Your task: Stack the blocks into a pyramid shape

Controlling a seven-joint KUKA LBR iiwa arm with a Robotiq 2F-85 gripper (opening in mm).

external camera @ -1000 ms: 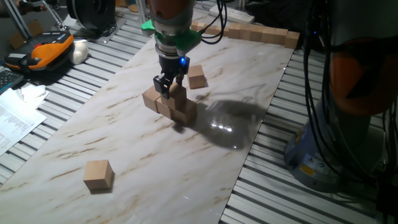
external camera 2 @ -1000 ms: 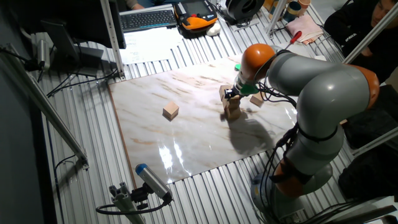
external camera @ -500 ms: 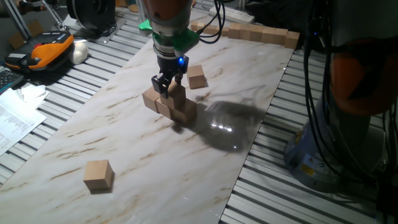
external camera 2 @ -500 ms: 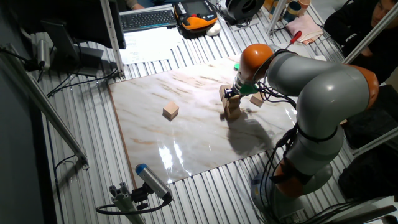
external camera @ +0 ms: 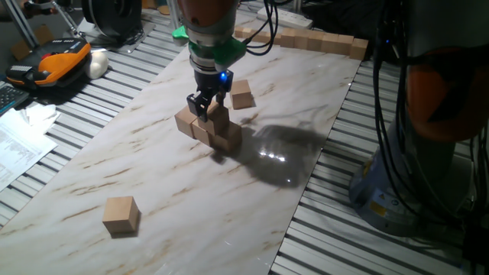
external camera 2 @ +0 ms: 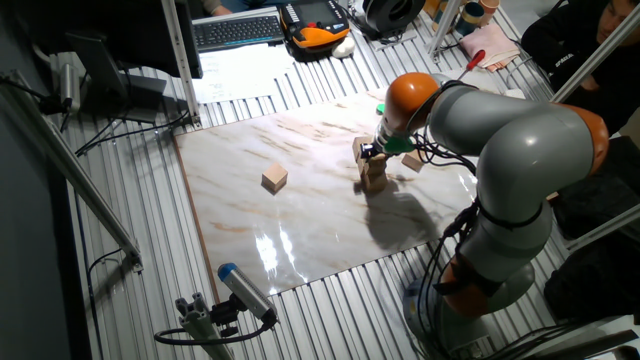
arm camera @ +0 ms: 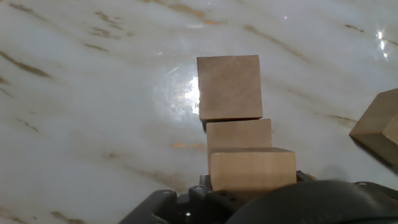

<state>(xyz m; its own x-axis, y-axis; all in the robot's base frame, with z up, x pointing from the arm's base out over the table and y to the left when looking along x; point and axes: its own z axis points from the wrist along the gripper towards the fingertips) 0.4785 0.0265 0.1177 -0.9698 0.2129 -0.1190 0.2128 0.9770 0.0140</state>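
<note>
Hand view: matte square-edged wooden blocks (arm camera: 229,87); glossy marble tabletop (arm camera: 93,112)

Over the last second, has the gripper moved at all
No. The gripper sits at the same spot over the stacked blocks, judged against the loose block behind it.

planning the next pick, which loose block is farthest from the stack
The lone block near the marble board's near-left corner; the other loose block lies just behind the stack, beside the gripper.
</note>
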